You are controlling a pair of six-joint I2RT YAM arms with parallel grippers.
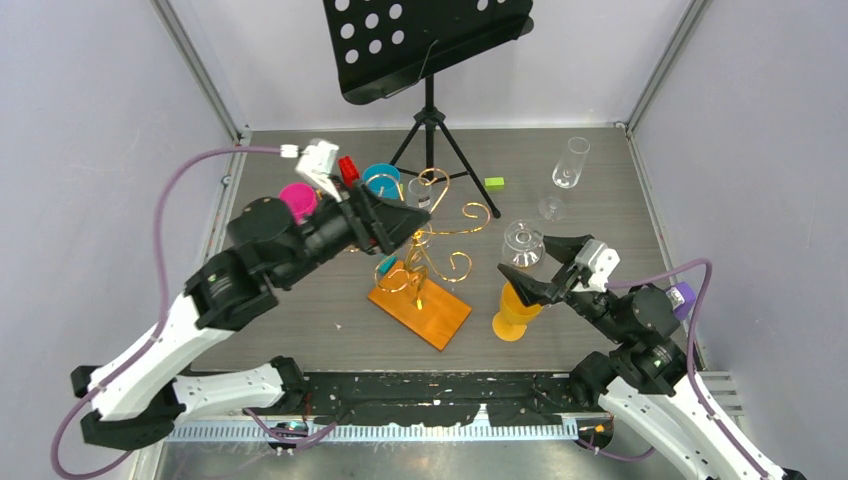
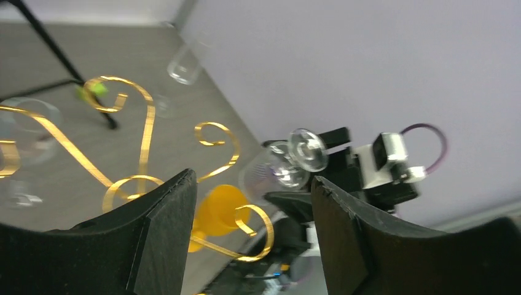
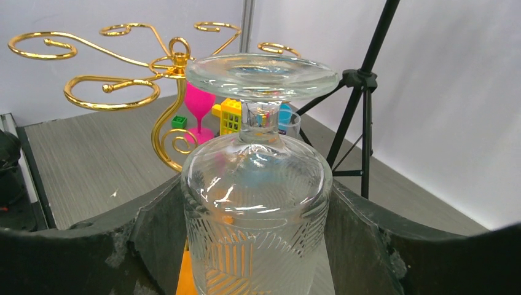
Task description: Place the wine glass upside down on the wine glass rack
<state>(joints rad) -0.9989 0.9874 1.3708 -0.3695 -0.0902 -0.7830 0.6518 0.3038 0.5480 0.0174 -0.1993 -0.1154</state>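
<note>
My right end effector grips the glass upside down, left end effector open, empty; hanging on the rack remains.

One gold wine glass rack and one black music stand are on the tabletop.

There are three clear glasses: one patterned wine glass, one flute and one small glass.

There are three coloured cups: a pink goblet, a blue cup and an orange cup.

At least three small blocks show: a red block, a lime block and a yellow block.
</note>
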